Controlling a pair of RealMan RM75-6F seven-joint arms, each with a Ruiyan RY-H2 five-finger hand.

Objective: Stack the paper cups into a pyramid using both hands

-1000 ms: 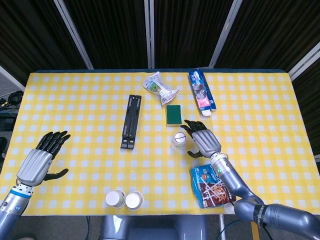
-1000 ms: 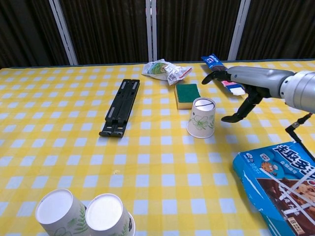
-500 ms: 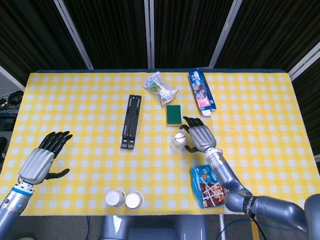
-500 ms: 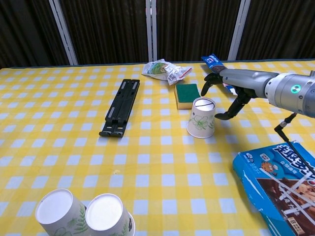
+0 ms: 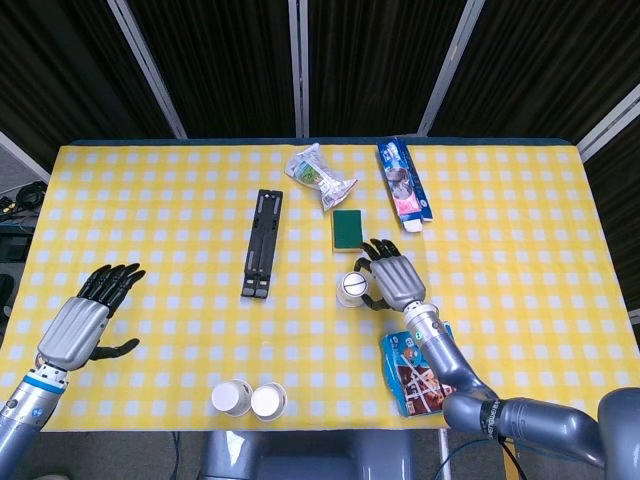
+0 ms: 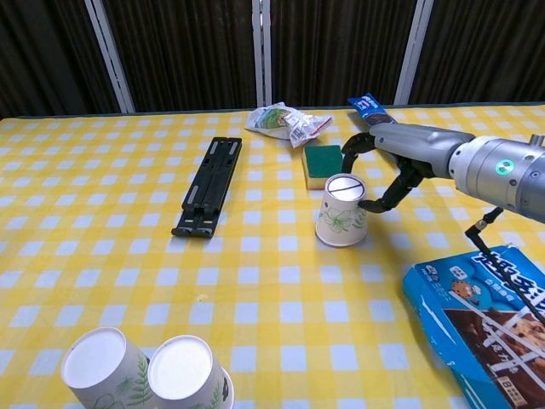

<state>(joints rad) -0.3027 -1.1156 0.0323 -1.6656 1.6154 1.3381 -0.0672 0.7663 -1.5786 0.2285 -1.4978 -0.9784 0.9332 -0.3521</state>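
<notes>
Cup standing at the right hand

Right hand (image 6: 381, 167) closed loosely around the lone cup (image 6: 341, 210), fingers (image 6: 350, 150) over its far side and thumb at the near side, touching but seemingly not yet firmly gripping it. The cup sat inverted, just left of the hand. That pair stood well apart, nearer the left hand (image 5: 82, 320), which hung spread and empty.

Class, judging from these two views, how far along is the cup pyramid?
Done: two paper cups stand upside down, side by side, at the near edge like a base. In hand: the right hand closes around the third cup. Left: placing it on top; the left hand is open and idle.
</notes>
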